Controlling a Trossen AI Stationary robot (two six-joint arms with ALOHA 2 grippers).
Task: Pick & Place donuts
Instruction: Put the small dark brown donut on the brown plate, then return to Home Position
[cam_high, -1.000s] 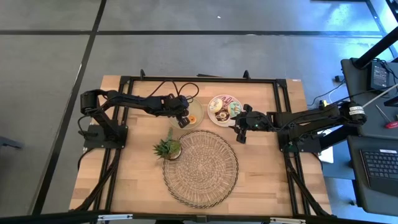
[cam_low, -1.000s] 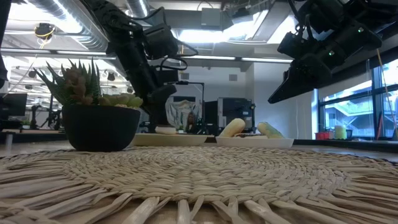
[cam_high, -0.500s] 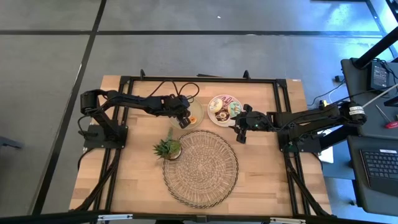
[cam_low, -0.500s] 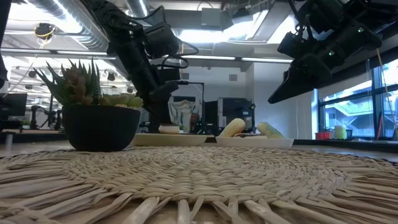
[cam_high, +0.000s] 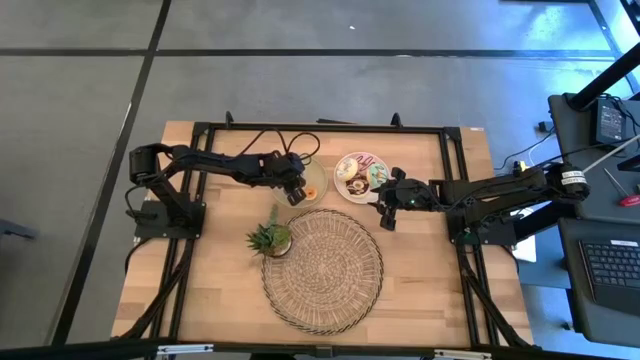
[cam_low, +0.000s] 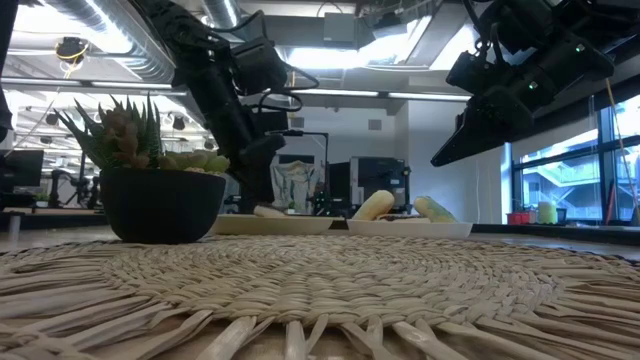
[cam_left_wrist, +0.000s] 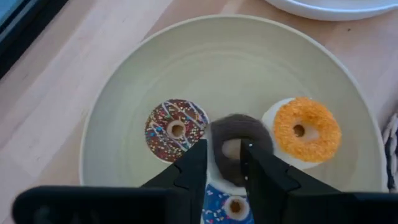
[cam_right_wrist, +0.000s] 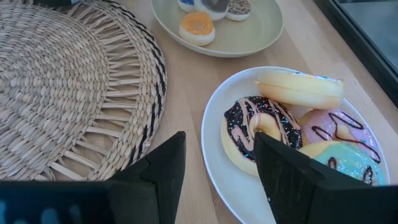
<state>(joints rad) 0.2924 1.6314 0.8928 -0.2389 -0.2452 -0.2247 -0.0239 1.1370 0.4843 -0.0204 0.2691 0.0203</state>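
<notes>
Right now I have the left claw (cam_left_wrist: 224, 163) down over the pale green plate (cam_left_wrist: 124, 81) at the back of the table (cam_high: 420, 290), its fingers opening to let go of a dark grey-brown mini donut (cam_left_wrist: 239, 132) that sits near the plate's middle. Just beside it on that plate lie a chocolate mini donut with sprinkles (cam_left_wrist: 176, 129) and an orange mini donut (cam_left_wrist: 306, 129), which appears to touch the grey-brown one, though I can't be sure from this angle. A blue-iced mini donut (cam_left_wrist: 229, 204) shows between the fingers, mostly hidden by them.

My right claw (cam_right_wrist: 214, 165) hangs above the table near the white plate (cam_right_wrist: 214, 106), fingers spread apart and holding nothing. That plate carries the larger donuts: a chocolate-iced donut with pink stripes (cam_right_wrist: 256, 130), a pale yellow donut (cam_right_wrist: 300, 88), a pink donut with dark drizzle (cam_right_wrist: 336, 127) and a light blue donut (cam_right_wrist: 339, 163), all crowded together and touching.

From above, the two plates sit side by side, with the woven round mat (cam_high: 322, 270) in front of them and the small potted plant (cam_high: 270, 238) at the mat's left edge.
</notes>
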